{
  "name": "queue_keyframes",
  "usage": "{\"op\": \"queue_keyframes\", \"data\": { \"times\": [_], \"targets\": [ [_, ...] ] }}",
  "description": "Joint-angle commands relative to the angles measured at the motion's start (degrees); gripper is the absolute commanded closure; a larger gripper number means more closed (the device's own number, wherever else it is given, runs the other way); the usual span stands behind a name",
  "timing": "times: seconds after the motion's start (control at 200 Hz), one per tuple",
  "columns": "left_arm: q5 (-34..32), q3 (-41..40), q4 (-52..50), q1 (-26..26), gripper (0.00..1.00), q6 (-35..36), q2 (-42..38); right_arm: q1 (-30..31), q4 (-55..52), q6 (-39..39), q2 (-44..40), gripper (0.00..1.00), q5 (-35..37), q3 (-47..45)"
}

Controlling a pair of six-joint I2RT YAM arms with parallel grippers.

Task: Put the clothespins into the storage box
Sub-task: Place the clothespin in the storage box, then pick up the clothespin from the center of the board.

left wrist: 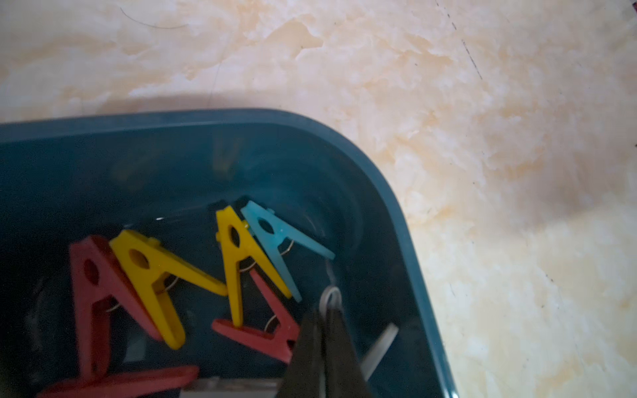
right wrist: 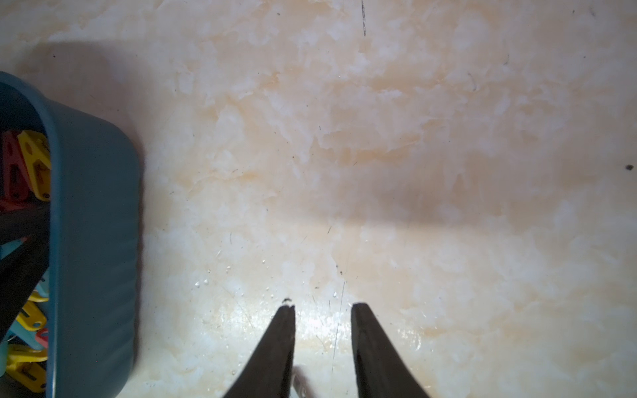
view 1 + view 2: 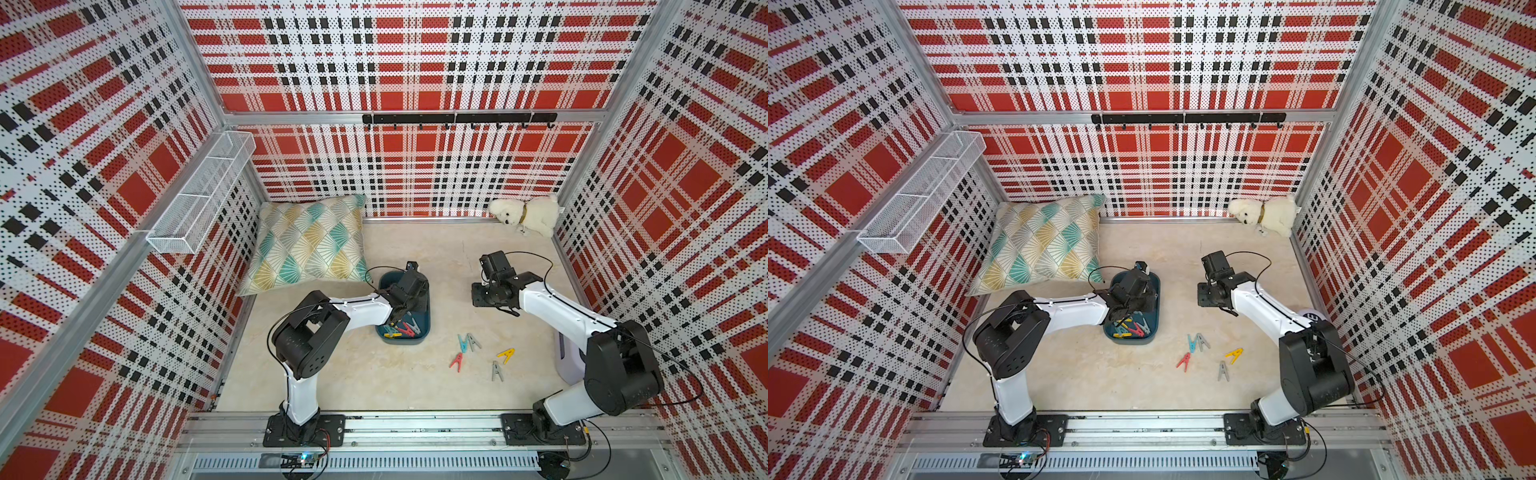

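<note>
left gripper (image 1: 324, 315) clamps a grey clothespin (image 1: 330, 297) over the part-filled storage box (image 1: 241, 115); five clothespins (image 3: 506, 354) lie loose at its four o'clock, right gripper (image 2: 323, 306) slightly ajar, empty.

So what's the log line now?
left end effector shut on grey clothespin over storage box | right end effector open, empty | five clothespins on table

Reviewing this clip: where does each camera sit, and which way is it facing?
Both top views: high over the front rail, looking down at the tabletop; left arm, right arm, storage box, loose clothespins.
Left wrist: on the left arm, looking down into the storage box; left gripper shut on a grey clothespin.
Right wrist: on the right arm, facing bare tabletop; right gripper open.
Shared: every view shows the storage box.
</note>
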Motion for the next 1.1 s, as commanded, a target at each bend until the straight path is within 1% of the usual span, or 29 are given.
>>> {"op": "queue_keyframes", "data": {
  "times": [0.0,0.06,0.2,0.451,0.571,0.641,0.706,0.762,0.837,0.922,0.987,1.012,1.092],
  "targets": [
    [2.17,1.42,2.51,0.25,0.91,-1.72,1.15,1.08,-0.05,0.47,1.09,0.65,0.73,1.88],
    [1.99,1.51,2.09,0.18,0.84,-1.92,1.00,1.52,0.00,0.57,1.41,0.65,0.90,2.14],
    [0.05,1.65,-0.57,-0.10,0.76,-1.49,-0.77,2.21,-0.47,0.46,1.73,0.65,1.32,2.60],
    [-3.50,0.19,-3.38,-1.81,0.75,-1.40,-7.53,2.68,-0.90,0.41,0.30,0.65,1.28,2.43],
    [-7.77,-0.10,-6.37,-2.39,0.75,-0.68,-11.15,4.40,-2.54,0.14,-0.78,0.65,0.92,2.14],
    [-9.91,-1.36,-7.27,-2.05,0.75,-0.18,-13.92,5.19,-3.36,0.71,-2.54,0.65,-0.47,0.58],
    [-12.66,-3.05,-7.52,-1.63,0.74,-0.08,-16.71,5.83,-4.43,1.79,-4.46,0.64,-1.46,-1.07],
    [-14.92,-4.64,-7.53,-1.55,0.74,-0.16,-19.28,7.08,-6.12,2.66,-6.41,0.64,-0.22,-2.31],
    [-17.81,-6.90,-7.37,-1.77,0.70,-0.33,-22.84,8.91,-7.98,3.74,-9.22,0.63,0.66,-4.44],
    [-18.42,-9.55,-6.42,-1.55,0.66,-0.34,-26.66,11.40,-10.18,5.75,-11.85,0.63,1.54,-7.24],
    [-18.51,-10.94,-6.03,-1.18,0.64,-0.34,-28.74,13.05,-11.32,8.07,-14.20,0.64,4.21,-9.94],
    [-18.43,-11.22,-6.08,-1.00,0.64,-0.34,-29.27,13.70,-11.06,11.33,-15.44,0.64,5.18,-11.35],
    [-18.60,-11.93,-6.63,-0.31,0.63,-0.21,-30.24,14.72,-9.16,15.51,-19.80,0.63,4.52,-15.47]
  ]
}}
